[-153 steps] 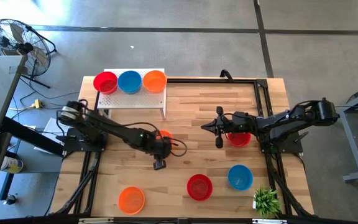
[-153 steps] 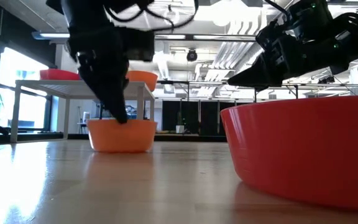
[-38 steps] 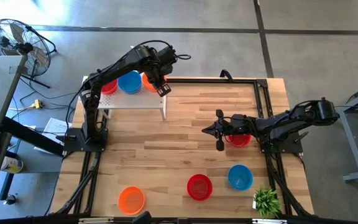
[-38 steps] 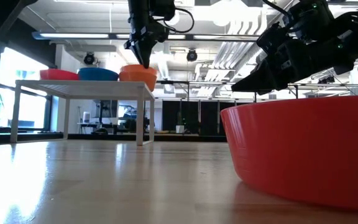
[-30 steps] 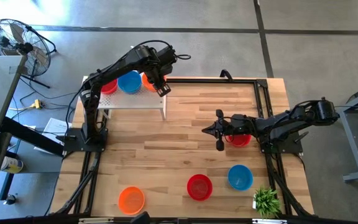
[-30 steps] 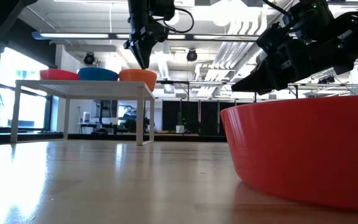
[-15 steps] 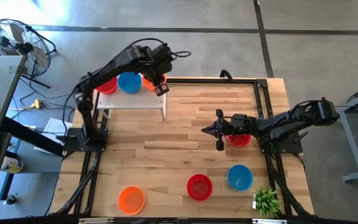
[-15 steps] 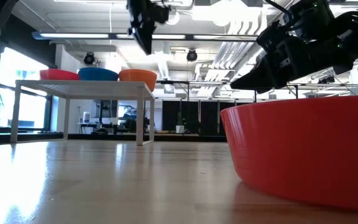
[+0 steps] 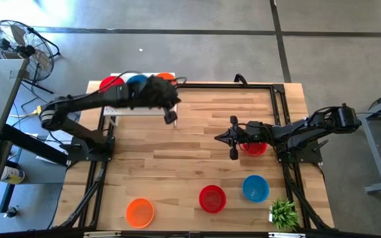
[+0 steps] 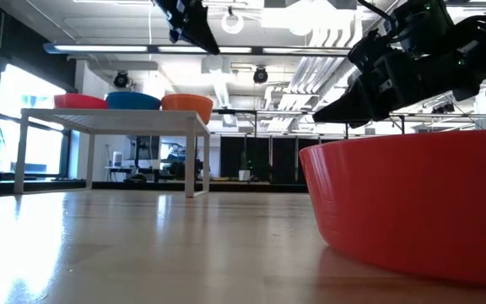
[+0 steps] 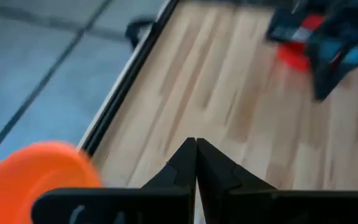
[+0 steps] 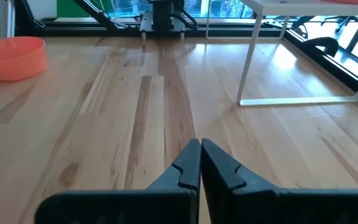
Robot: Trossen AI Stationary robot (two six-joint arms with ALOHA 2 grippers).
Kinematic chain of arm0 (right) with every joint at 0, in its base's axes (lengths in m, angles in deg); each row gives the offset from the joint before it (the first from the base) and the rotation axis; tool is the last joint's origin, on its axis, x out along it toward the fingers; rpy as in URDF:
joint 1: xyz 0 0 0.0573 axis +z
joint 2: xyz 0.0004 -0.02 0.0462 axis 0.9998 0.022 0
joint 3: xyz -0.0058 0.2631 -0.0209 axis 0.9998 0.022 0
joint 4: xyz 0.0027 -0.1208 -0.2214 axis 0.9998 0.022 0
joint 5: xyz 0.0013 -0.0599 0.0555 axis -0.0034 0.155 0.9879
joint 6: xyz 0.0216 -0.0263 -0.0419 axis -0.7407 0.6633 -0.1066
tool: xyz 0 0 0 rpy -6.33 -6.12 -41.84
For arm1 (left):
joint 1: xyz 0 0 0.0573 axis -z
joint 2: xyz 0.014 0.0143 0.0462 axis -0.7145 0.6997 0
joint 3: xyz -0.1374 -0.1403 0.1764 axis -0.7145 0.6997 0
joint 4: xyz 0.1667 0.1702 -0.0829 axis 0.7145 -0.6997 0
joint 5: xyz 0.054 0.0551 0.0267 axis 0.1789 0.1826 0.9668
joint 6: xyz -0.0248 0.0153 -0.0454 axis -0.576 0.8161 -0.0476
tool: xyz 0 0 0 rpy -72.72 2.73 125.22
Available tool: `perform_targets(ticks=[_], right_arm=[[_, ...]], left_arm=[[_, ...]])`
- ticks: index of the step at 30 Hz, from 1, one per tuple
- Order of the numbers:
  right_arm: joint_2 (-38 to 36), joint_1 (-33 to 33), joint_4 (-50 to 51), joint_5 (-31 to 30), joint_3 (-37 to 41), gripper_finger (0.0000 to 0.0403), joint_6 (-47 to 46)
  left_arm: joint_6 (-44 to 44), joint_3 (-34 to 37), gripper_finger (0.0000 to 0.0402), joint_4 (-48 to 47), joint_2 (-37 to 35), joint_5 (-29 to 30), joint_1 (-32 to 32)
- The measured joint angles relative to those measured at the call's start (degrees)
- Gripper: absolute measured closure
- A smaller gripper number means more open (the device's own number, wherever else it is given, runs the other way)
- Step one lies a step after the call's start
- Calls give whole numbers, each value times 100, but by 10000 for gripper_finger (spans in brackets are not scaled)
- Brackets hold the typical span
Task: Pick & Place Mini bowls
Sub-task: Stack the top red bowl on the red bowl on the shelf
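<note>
Three mini bowls, red (image 9: 111, 83), blue (image 9: 136, 79) and orange (image 9: 167, 77), sit on the white stand (image 10: 112, 116) at the table's far left. My left gripper (image 9: 176, 100) is shut and empty. It hangs high over the stand's near right corner, slanting toward the table's right, with the orange bowl (image 11: 33, 171) below it. Another red bowl (image 9: 255, 147) rests on the table under my right arm. My right gripper (image 9: 218, 137) is shut and empty above mid-table, pointing toward the table's left.
Near the front edge lie an orange bowl (image 9: 139, 211), a red bowl (image 9: 211, 198) and a blue bowl (image 9: 255, 188). A small green plant (image 9: 283, 213) stands at the front right corner. Bare wood stretches between the stand and these bowls.
My left gripper has risen from the orange bowl on the stand and swung toward the table's near side, off the stand. It has tipped from pointing down to slanting toward the right. The orange bowl stays on the stand.
</note>
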Motion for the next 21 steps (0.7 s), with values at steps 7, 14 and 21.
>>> perform_targets(ticks=[7, 14, 21], right_arm=[[0, 2, -7, -74, 0, 402, -131], [0, -20, 99, -627, 0, 393, -603], [-481, -17, 893, -1112, 0, 358, -1388]], left_arm=[[-14, 2102, 400, 2412, -818, -16, 568], [-15, 3362, 400, 4151, -1060, -118, 833], [-45, 4251, 400, 5579, -1198, -299, 862]])
